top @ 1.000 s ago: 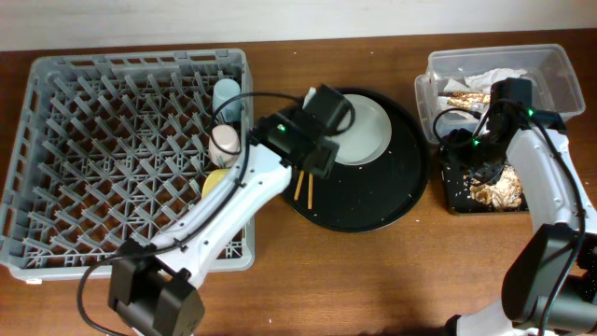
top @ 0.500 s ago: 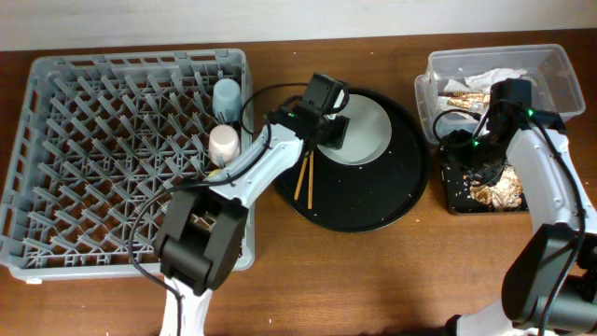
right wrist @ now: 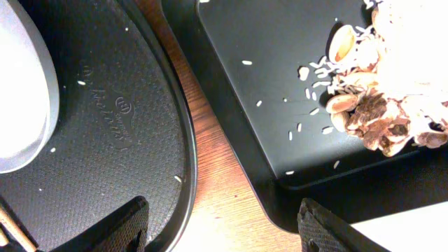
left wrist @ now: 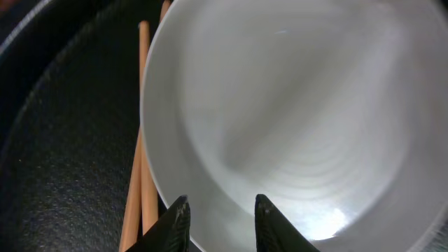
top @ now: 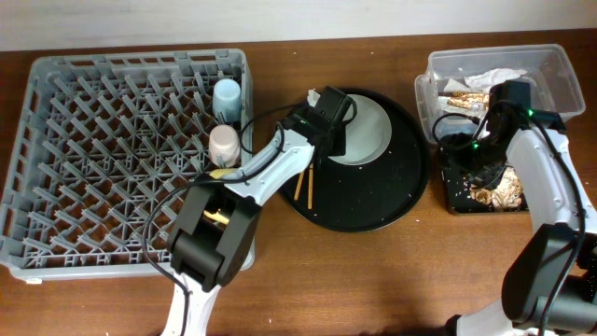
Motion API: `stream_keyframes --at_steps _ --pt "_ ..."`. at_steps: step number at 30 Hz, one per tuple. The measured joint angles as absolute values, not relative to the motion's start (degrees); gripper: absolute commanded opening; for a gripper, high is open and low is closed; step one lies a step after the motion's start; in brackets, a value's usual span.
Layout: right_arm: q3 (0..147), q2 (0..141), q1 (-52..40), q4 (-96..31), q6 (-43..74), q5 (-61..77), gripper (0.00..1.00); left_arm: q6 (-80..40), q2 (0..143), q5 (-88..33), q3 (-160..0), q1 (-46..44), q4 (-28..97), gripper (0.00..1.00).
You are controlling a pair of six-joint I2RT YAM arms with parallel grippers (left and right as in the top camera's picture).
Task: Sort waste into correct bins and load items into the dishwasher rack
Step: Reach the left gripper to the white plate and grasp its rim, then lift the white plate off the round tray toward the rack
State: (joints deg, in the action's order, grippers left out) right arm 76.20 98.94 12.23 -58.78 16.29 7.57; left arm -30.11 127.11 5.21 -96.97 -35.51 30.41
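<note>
The white plate [top: 366, 131] lies on the round black tray [top: 373, 201], with the chopsticks [top: 304, 184] beside it. My left gripper [top: 328, 126] is down at the plate's left rim. In the left wrist view its jaws [left wrist: 222, 210] stand narrowly open astride that rim, one finger outside by the chopsticks [left wrist: 140, 175], one over the plate [left wrist: 294, 105]. My right gripper [right wrist: 224, 224] hangs open and empty over the gap between the round tray and the shallow black tray [right wrist: 280, 84], which holds food scraps [right wrist: 378, 112] and gold wrappers [top: 499, 191]. The clear tub [top: 550, 70] holds napkins.
The grey dishwasher rack [top: 93, 159] fills the left side. A blue cup [top: 227, 96], a pink cup [top: 224, 142] and a bit of yellow bowl [top: 216, 175] sit along its right edge, only the bowl under my left arm. Rice grains dot both black trays.
My left gripper has settled onto the plate's left rim and its jaws have narrowed from wide open. The right arm has not moved.
</note>
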Motion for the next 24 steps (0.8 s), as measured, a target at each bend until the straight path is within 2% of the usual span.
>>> stream_keyframes --at_steps 10,16,20,21,24 --pt "76.2 98.9 12.2 -59.2 16.3 7.6 0.70 -34.5 129.9 6.2 -97.0 -35.5 29.4 0.31" --pt "76.2 98.9 12.2 -59.2 16.3 7.6 0.70 -26.4 129.9 -8.5 -97.7 -35.6 32.5 0.31" --pt "76.2 98.9 12.2 -59.3 16.3 7.6 0.70 -21.5 129.9 -10.6 -98.1 -38.2 34.8 0.31" --pt "76.2 98.9 12.2 -59.5 16.3 7.6 0.69 -20.7 129.9 -10.6 -98.1 -39.2 34.9 0.36" --pt "76.2 98.9 12.2 -59.8 16.3 7.6 0.69 -18.0 129.9 -11.2 -98.1 -42.8 34.9 0.37"
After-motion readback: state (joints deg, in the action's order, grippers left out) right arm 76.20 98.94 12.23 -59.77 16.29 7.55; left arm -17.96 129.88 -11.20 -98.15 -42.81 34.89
